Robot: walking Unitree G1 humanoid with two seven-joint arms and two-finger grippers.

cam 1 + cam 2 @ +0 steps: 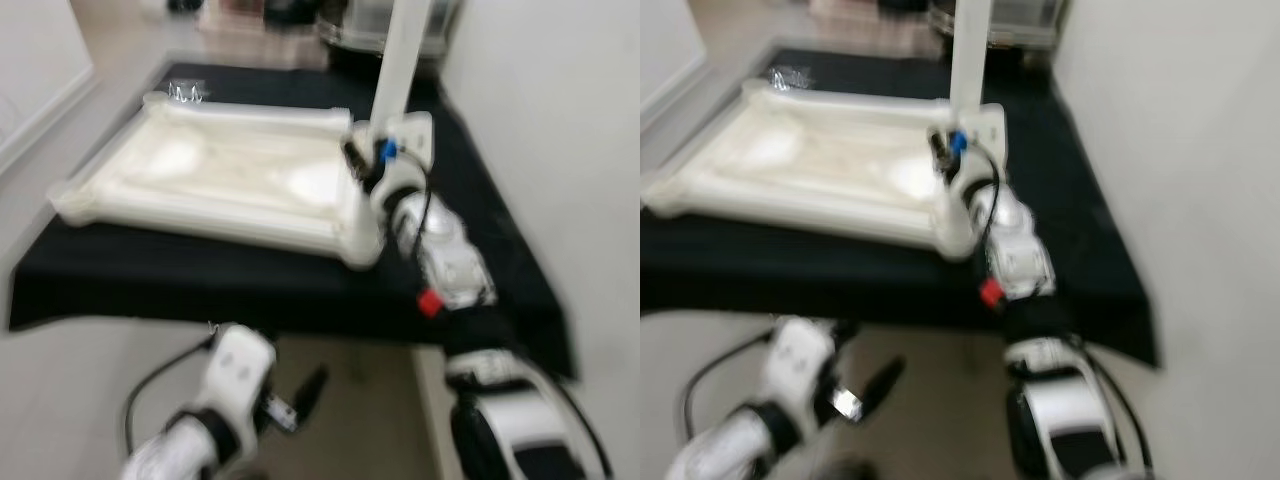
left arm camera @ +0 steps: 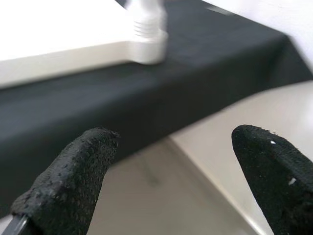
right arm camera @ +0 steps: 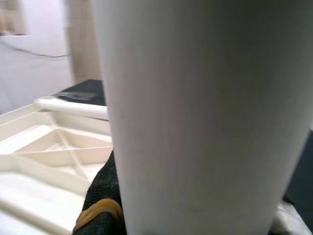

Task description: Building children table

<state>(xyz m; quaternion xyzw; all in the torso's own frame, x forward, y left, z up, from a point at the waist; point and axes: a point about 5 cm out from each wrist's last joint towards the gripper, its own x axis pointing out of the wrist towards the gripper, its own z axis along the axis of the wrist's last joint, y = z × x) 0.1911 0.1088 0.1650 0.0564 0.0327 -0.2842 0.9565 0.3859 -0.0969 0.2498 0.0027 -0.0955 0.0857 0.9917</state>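
In the left eye view, a cream plastic tabletop, moulded and lying upside down (image 1: pixel 220 185), is seen on a low platform draped in black cloth (image 1: pixel 150 275), and a white cylindrical table leg (image 1: pixel 400 65) is held upright at the tabletop's near right corner by the right gripper (image 1: pixel 365 165). The leg's long axis is judged to run almost straight up from that corner socket, so the coming move is likely a downward seating or a twist about that axis, and the right arm is plainly the nearer one. In the right eye view the same arrangement is repeated, while the left gripper (image 1: pixel 875 385) is seen low, beside the cloth's front edge and well apart from the tabletop. In the left wrist view, its two black fingers (image 2: pixel 68 181) are spread wide with nothing between them. In the right wrist view, the leg is pressed close against a black finger (the ribbed underside is visible beyond), so the leg is judged to be pinched.
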